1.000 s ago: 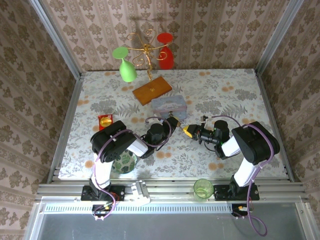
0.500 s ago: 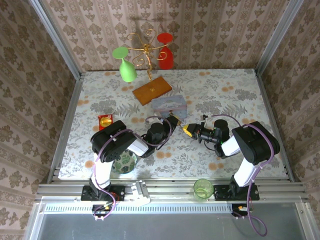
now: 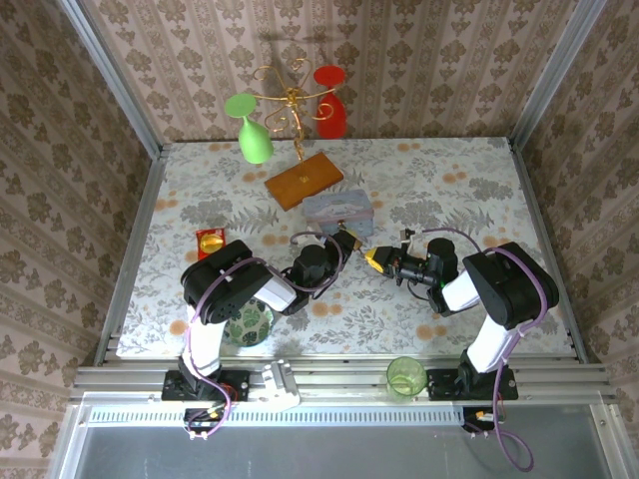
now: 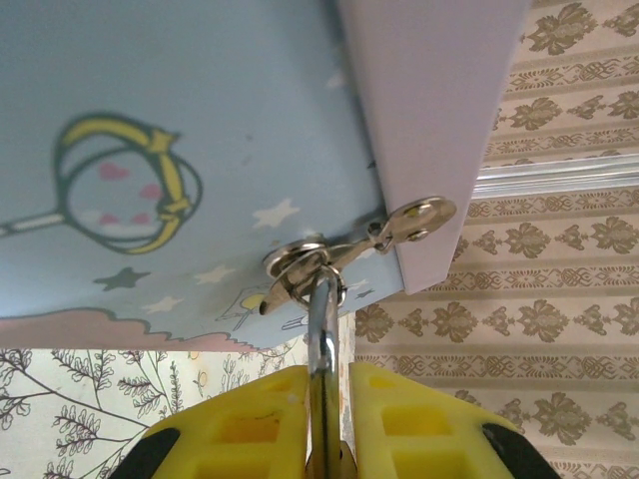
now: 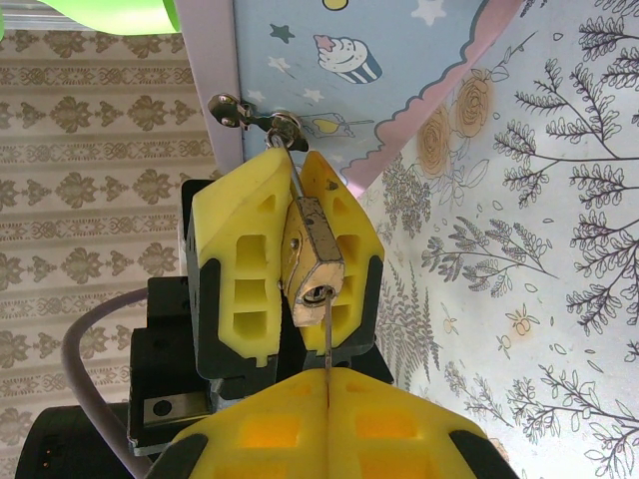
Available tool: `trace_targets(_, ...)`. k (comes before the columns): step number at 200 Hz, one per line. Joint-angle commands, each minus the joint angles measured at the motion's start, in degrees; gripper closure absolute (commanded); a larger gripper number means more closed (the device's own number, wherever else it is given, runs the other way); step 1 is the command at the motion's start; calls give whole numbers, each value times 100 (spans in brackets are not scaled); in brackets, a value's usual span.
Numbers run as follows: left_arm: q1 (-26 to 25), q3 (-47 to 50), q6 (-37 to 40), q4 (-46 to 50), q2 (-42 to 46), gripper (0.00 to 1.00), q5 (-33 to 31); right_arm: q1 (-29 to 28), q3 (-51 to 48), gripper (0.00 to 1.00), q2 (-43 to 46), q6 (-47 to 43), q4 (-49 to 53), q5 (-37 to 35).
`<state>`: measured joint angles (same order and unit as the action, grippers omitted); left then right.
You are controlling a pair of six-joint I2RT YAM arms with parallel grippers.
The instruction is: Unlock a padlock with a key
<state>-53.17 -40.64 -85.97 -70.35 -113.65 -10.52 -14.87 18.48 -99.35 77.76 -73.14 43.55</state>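
Damask wallpaper point(image 3: 399, 60) closes in a floral worktop point(image 3: 449, 180), and near its middle the two hands meet just at 6 o'clock of a pale blue tin point(image 3: 337, 210). Seen from overhead, the left hand point(image 3: 346, 242) reaches toward 2 o'clock and the right hand point(image 3: 373, 259) toward 10 o'clock, tips almost touching. The padlock point(image 5: 315, 261) is clamped between the left hand's yellow fingers point(image 5: 240, 269). Its thin shackle point(image 4: 321, 319) rises to 12 o'clock in the left wrist view and passes through the hasp point(image 4: 349, 249) at the middle of the tin's front side. From the right wrist, the padlock sits dead ahead at 12 o'clock with its keyhole end facing that camera. The right hand's fingers are closed on the key point(image 5: 327, 344), a slim blade running straight from 6 to 12 o'clock. The blade's tip is at the keyhole, though how deep it sits cannot be told. Key and padlock body look to share one long axis, so the coming move is probably a twist of the right wrist about that line while the left hand braces the body. Any sideways drift could bend the blade or drag the padlock against the hasp.
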Motion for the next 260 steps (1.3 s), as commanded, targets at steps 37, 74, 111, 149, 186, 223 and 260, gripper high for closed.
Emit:
trace_targets(37,-140,-126,-44,-486,-52,100,315,57,77,100,270,-223,-119,-75)
trace_targets(74,-140,-137,-76,-484,-39,100,318,94,87,100,118,-196,-171,-107)
trace_targets(111,-163,-175,-67,-479,27,100,393,82,199,100,-119,-210,-205,-60)
trace_targets(149,-181,-214,-52,-487,49,100,527,90,156,100,-31,-210,-185,-149)
trace_targets(186,-256,-209,-61,-487,103,100,608,124,252,100,-283,-82,-195,-232)
trace_targets(223,-290,-116,24,-486,172,100,626,283,434,100,-428,92,-184,-49)
trace_targets(260,-308,-143,-16,-489,-3,100,568,242,332,100,-316,141,-171,-43)
